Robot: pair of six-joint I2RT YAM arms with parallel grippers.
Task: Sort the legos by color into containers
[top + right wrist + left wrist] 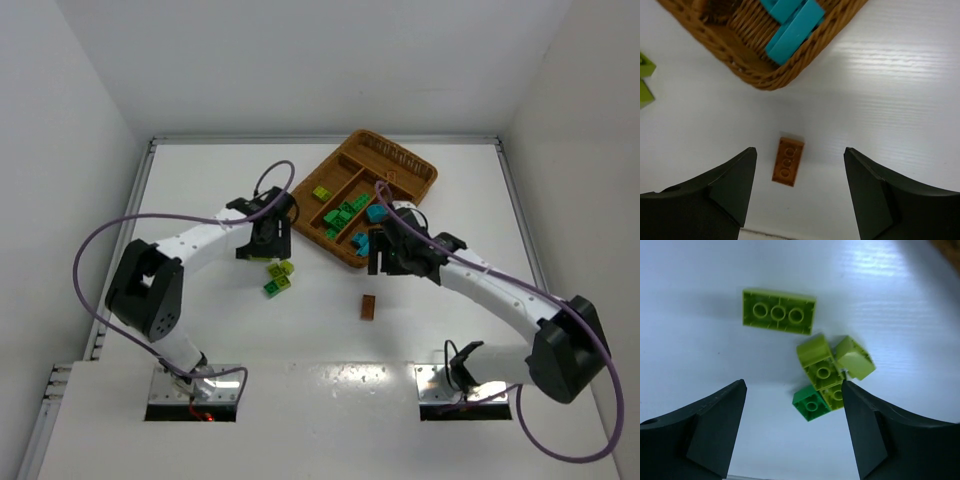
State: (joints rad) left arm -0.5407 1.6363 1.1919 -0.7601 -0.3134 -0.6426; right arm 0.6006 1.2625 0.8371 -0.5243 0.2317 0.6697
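Observation:
The brown wicker tray (424,178) lies at the back centre. Its long compartments hold a lime brick (321,192), dark green bricks (345,213) and cyan bricks (368,236). My left gripper (270,252) is open and empty above a loose cluster: a long lime brick (779,312), small lime bricks (822,367) and a small green brick (811,405) near the right finger (865,430). My right gripper (380,262) is open and empty above a brown-orange brick (788,161), which lies on the table (369,307) just off the tray's near corner (755,75).
The loose lime and green bricks (280,276) lie left of the tray. Cyan bricks (792,30) show over the tray's rim in the right wrist view. White walls close in the table on the left, back and right.

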